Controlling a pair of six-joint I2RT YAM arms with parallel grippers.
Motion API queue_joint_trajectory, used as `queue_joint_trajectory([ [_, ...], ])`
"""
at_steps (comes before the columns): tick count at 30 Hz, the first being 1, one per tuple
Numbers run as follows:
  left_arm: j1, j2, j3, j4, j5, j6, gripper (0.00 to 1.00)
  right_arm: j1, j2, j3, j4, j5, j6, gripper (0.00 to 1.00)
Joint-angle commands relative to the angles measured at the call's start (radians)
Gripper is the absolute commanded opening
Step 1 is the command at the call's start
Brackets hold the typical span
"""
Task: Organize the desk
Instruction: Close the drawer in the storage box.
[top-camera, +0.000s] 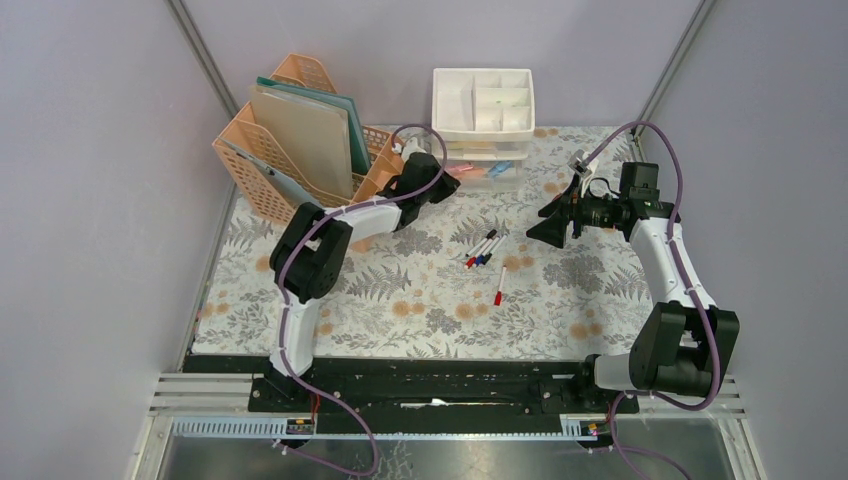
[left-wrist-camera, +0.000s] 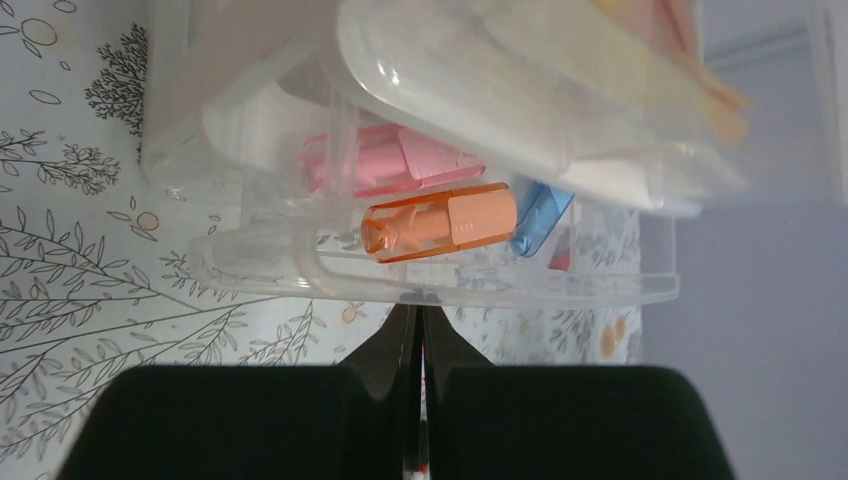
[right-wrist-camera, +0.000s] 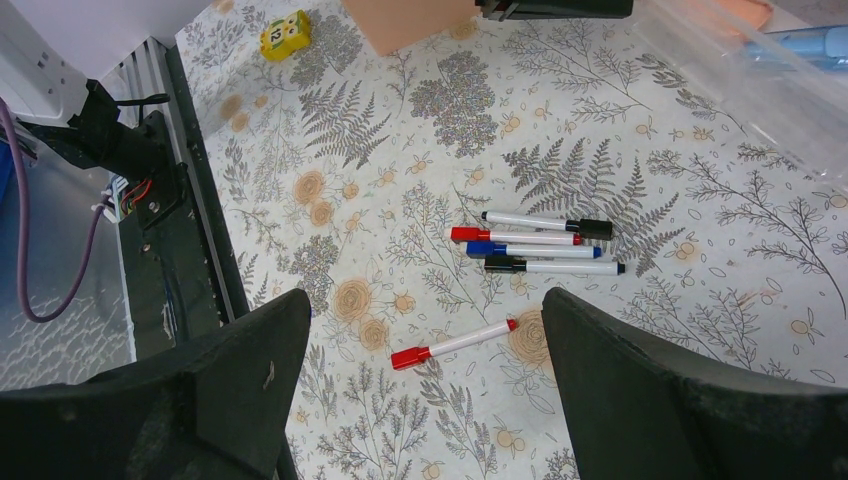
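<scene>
Under both arms, the desk (top-camera: 420, 310): pale cloth with grey ferns and tan flowers, black rail along the near edge. At its back left, a peach file rack (top-camera: 262, 170) full of folders (top-camera: 310, 135); just to the right, a white drawer unit (top-camera: 483, 105) with a divided tray on top. Left arm (top-camera: 330, 235) stretched to one clear drawer (left-wrist-camera: 250, 280) of the unit. Left jaws closed, tips meeting right at the drawer's front lip; cannot tell whether pinching it. Inside the drawer, an orange plastic piece (left-wrist-camera: 440, 222), a pink one (left-wrist-camera: 390, 165) behind, a blue one (left-wrist-camera: 545, 215) beside. Right arm (top-camera: 665, 255) bent over the right side; right jaws wide open, off the cloth, holding nothing. Mid-desk, four markers (right-wrist-camera: 545, 245) side by side, a fifth marker (right-wrist-camera: 455, 345) with a red cap lying apart, nearer the rail. Near the rack, a small yellow block (right-wrist-camera: 283, 33)
</scene>
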Motion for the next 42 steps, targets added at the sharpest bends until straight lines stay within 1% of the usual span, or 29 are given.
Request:
queue_joint_trajectory([
  [1,0.007,0.035,0.045,0.118,-0.116,-0.156,0.02,-0.008,-0.001,0.021,-0.007,-0.026,0.004,0.92],
  [4,0.006,0.07,0.078,0.169,-0.121,-0.193,0.03,-0.008,0.0,0.021,-0.007,-0.027,0.005,0.92],
  [7,0.007,0.097,0.111,0.198,-0.124,-0.207,0.07,-0.008,-0.001,0.022,-0.007,-0.026,0.005,0.92],
  [10,0.007,0.111,0.12,0.234,-0.133,-0.202,0.12,-0.008,0.0,0.022,-0.007,-0.026,0.005,0.92],
  [12,0.008,0.111,0.118,0.258,-0.138,-0.184,0.18,-0.008,0.0,0.021,-0.006,-0.026,0.005,0.92],
  [14,0.012,0.107,0.098,0.295,-0.123,-0.171,0.26,-0.008,0.0,0.021,-0.008,-0.026,0.005,0.92],
  [17,0.018,0.093,0.051,0.379,-0.091,-0.145,0.34,-0.008,0.0,0.02,-0.007,-0.026,0.004,0.92],
  [21,0.034,0.078,-0.007,0.487,0.002,-0.109,0.38,-0.008,0.003,0.02,-0.007,-0.024,0.005,0.92],
  [24,0.043,0.034,-0.093,0.59,0.093,-0.052,0.39,-0.009,0.003,0.018,-0.007,-0.02,0.004,0.92],
  [27,0.042,-0.049,-0.184,0.63,0.144,0.052,0.42,-0.009,-0.004,0.016,-0.007,-0.024,-0.004,0.92],
  [28,0.042,-0.1,-0.222,0.64,0.159,0.084,0.43,-0.009,-0.008,0.015,-0.007,-0.025,-0.006,0.92],
  [29,0.042,-0.127,-0.262,0.647,0.167,0.116,0.45,-0.009,-0.014,0.015,-0.006,-0.022,-0.01,0.92],
  [32,0.04,-0.281,-0.387,0.645,0.148,0.223,0.52,-0.009,-0.041,0.016,-0.004,-0.01,-0.036,0.92],
  [35,0.039,-0.434,-0.488,0.591,0.11,0.313,0.58,-0.009,-0.078,0.034,0.001,0.039,-0.071,0.94],
  [37,0.039,-0.541,-0.554,0.554,0.081,0.365,0.67,-0.007,-0.106,0.05,0.043,0.112,-0.063,0.96],
  [38,0.039,-0.593,-0.594,0.554,0.062,0.385,0.73,-0.006,-0.122,0.056,0.087,0.156,-0.048,0.99],
  [41,0.039,-0.754,-0.715,0.58,-0.003,0.443,0.96,-0.006,-0.162,0.085,0.224,0.267,-0.009,1.0],
  [42,0.04,-0.808,-0.752,0.581,-0.02,0.461,0.98,-0.006,-0.16,0.107,0.256,0.282,0.017,1.0],
])
